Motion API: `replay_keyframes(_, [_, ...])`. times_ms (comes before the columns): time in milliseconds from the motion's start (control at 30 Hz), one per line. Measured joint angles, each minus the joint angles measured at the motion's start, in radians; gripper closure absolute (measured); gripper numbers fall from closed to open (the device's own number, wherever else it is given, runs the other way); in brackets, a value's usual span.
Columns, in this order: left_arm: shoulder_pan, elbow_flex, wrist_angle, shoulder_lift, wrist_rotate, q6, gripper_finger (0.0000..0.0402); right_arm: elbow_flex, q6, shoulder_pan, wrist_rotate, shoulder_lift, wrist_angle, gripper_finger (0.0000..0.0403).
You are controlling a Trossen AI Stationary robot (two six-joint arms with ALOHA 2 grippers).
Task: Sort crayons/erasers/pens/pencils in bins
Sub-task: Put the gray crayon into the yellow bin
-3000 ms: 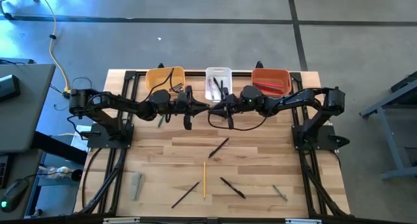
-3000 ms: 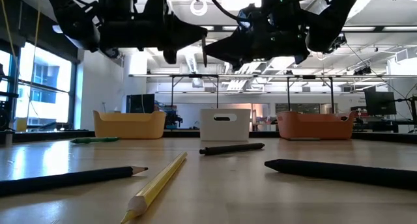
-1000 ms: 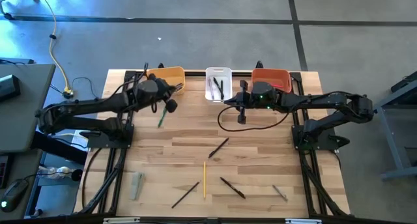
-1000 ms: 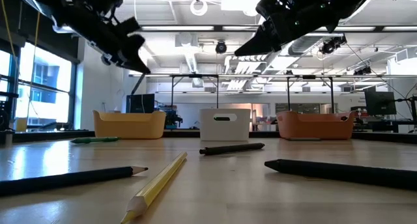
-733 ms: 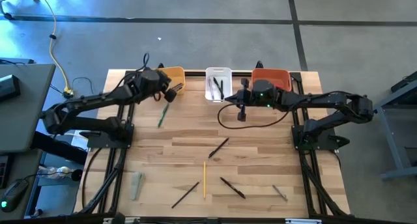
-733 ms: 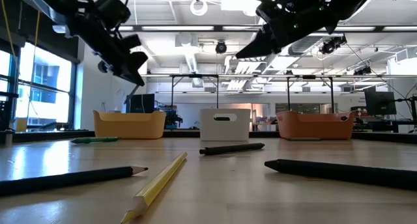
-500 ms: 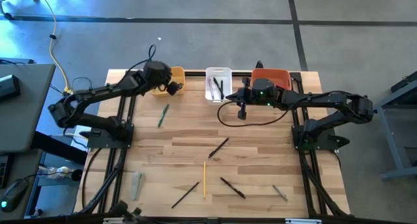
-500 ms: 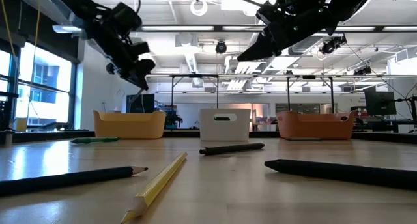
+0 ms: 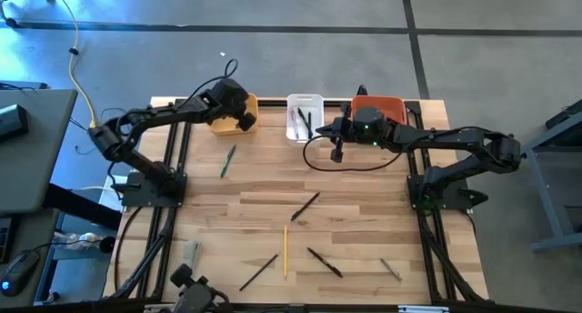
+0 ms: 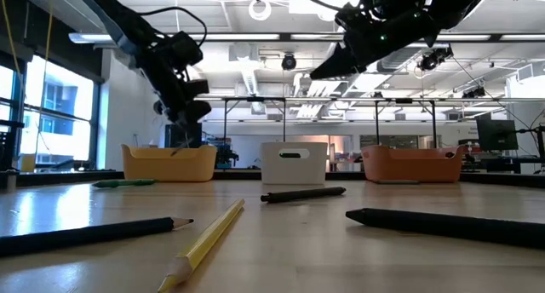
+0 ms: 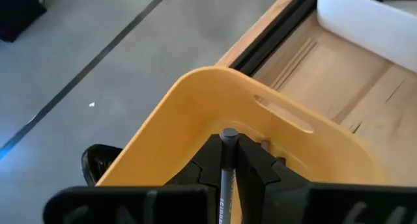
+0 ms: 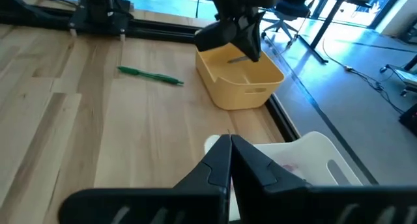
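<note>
Yellow-orange plastic forms the bin (image 9: 234, 112) at the far left of the row; we find the left gripper (image 9: 244, 119) poised over it, its fingers (image 11: 210, 160) pinching a slim grey stick (image 11: 227, 168) held at a slant above the bin's interior. We cannot tell whether that stick is a pen or a pencil. Next along stands the white bin (image 9: 305, 116), with dark pens lying in it, then the red-orange bin (image 9: 377, 110). The right gripper (image 9: 337, 155) hangs above the bench (image 9: 364, 222) just in front of the white bin, fingers pressed together and holding nothing.

Loose on the bench we note a green pen (image 9: 225, 161) in front of the yellow-orange bin, a black pen (image 9: 306, 205) near the middle, and a yellow pencil (image 9: 285, 250) nearer the front edge, flanked by a black pencil on its left and another black pen on its right. A small grey piece (image 9: 191, 257) lies at the front left and another (image 9: 390, 269) at the front right.
</note>
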Motion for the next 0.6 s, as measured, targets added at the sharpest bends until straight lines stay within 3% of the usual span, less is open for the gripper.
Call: replay_keyframes(600, [0.0, 0.0, 0.009, 0.011, -0.002, 0.016, 0.0392, 0.0, -0.011, 0.001, 0.0, 0.0, 0.043, 0.0403])
